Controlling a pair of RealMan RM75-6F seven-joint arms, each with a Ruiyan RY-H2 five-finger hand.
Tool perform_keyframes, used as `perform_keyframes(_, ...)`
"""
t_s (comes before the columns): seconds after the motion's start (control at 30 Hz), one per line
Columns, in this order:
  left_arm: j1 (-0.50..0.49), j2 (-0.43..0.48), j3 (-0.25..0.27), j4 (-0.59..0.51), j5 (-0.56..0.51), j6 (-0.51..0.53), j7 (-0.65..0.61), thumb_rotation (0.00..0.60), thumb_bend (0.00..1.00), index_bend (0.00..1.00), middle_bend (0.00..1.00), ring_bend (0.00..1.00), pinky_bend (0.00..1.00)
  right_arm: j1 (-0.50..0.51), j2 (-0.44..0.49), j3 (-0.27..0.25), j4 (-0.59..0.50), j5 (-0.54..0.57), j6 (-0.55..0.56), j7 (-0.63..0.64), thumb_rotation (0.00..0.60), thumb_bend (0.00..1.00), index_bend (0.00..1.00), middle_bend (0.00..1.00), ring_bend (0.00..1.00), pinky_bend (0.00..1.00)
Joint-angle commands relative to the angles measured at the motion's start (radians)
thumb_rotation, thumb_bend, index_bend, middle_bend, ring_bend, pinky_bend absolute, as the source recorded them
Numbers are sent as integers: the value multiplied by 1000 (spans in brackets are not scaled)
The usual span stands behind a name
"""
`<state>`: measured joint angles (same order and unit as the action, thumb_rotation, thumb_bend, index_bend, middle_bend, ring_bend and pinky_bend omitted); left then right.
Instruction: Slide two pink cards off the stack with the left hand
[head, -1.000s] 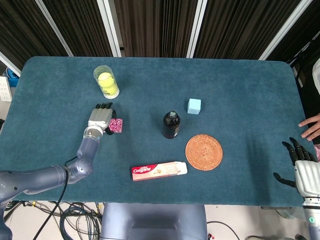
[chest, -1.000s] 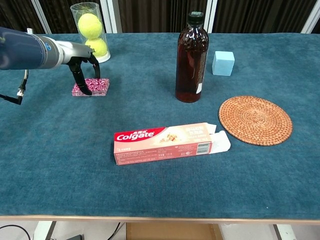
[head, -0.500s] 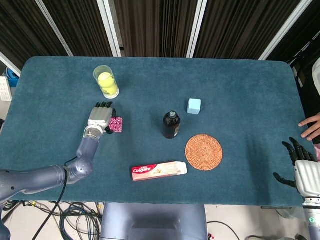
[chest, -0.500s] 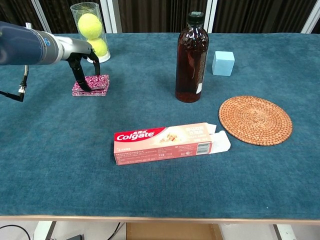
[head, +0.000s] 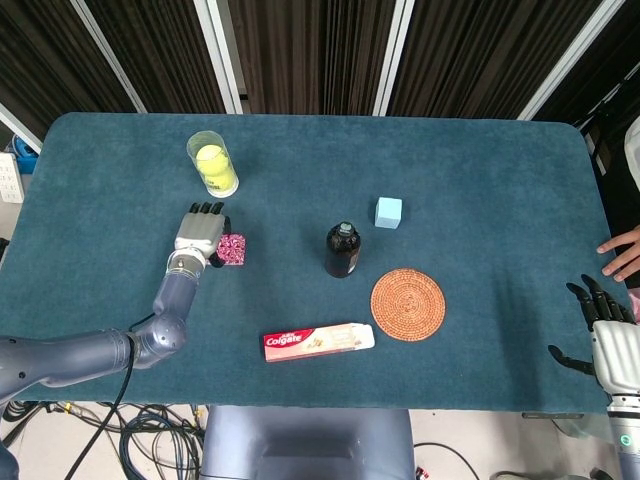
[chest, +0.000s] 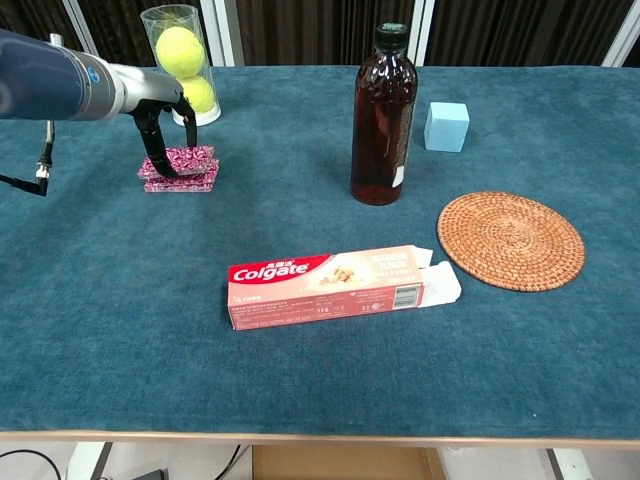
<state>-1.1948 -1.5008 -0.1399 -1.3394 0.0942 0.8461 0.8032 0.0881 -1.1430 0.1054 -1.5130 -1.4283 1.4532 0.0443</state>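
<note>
The pink patterned card stack (chest: 190, 180) lies at the table's left, in front of the tennis ball tube. Its top cards (chest: 172, 159) are shifted to the left, overhanging the rest. My left hand (chest: 160, 115) grips the top cards between its thumb and one dark finger and lifts them slightly off the stack. The other fingers are held beside the cards. From the head view, the left hand (head: 202, 228) sits just left of the stack (head: 233, 250). My right hand (head: 603, 335) hovers at the front right edge, fingers spread, holding nothing.
A clear tube with tennis balls (chest: 180, 62) stands right behind the left hand. A brown bottle (chest: 384, 115), a light blue cube (chest: 446, 126), a woven coaster (chest: 511, 240) and a Colgate box (chest: 335, 285) lie to the right. A person's hand (head: 624, 254) rests on the right edge.
The top pink cards have been lifted slightly off the stack in the left hand's grip. The right hand has not moved.
</note>
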Motion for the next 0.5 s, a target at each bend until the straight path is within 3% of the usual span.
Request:
perform_keyframes(0.03, -1, 5, -6, -8, 3, 6, -2, 600, 369, 563, 122, 0, 0, -1, 0, 0, 0, 1, 0, 1, 600, 112, 131, 56, 126, 234)
perform_keyframes(0.3, -35, 20, -28, -23, -39, 13, 31, 600, 369, 566, 123, 0, 0, -4, 4, 0, -2, 0, 4, 8, 600, 111, 131, 56, 126, 234)
perform_keyframes(0.5, -94, -8, -58, 59, -109, -11, 86, 600, 369, 568, 124, 0, 0, -7, 9, 4, 3, 10, 3, 28, 600, 111, 131, 56, 126, 234)
